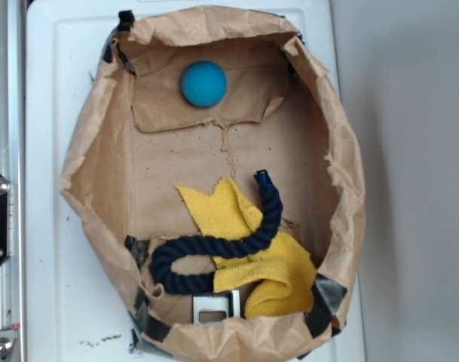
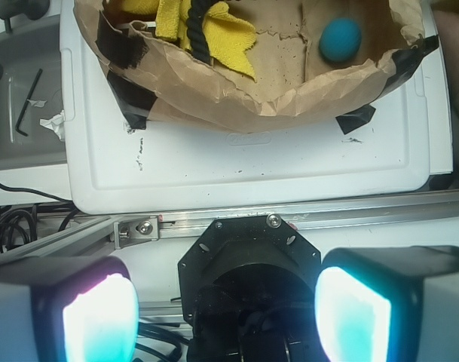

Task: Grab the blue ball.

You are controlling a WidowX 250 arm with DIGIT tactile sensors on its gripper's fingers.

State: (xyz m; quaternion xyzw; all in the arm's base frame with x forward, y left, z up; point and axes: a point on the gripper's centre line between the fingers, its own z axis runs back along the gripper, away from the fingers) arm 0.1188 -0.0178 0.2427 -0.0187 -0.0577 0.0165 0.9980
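The blue ball (image 1: 204,83) is a small teal-blue round ball lying on the floor of a brown paper bag basket (image 1: 90,162), near its far wall in the exterior view. The wrist view shows the same ball (image 2: 341,39) at the upper right, inside the bag (image 2: 214,94). My gripper (image 2: 225,320) fills the bottom of the wrist view, open, with its two glowing pads (image 2: 101,320) far apart and nothing between them. It hangs well back from the bag, over the robot's black base. The gripper is out of the exterior view.
A yellow cloth (image 1: 270,260) and a dark navy twisted rope (image 1: 214,260) lie in the bag's near half, beside a small metal piece (image 1: 214,308). The bag sits on a white board (image 2: 252,162). An aluminium rail (image 2: 289,219) runs along the board's edge, with cables (image 2: 10,226) and an Allen key (image 2: 29,102) beside it.
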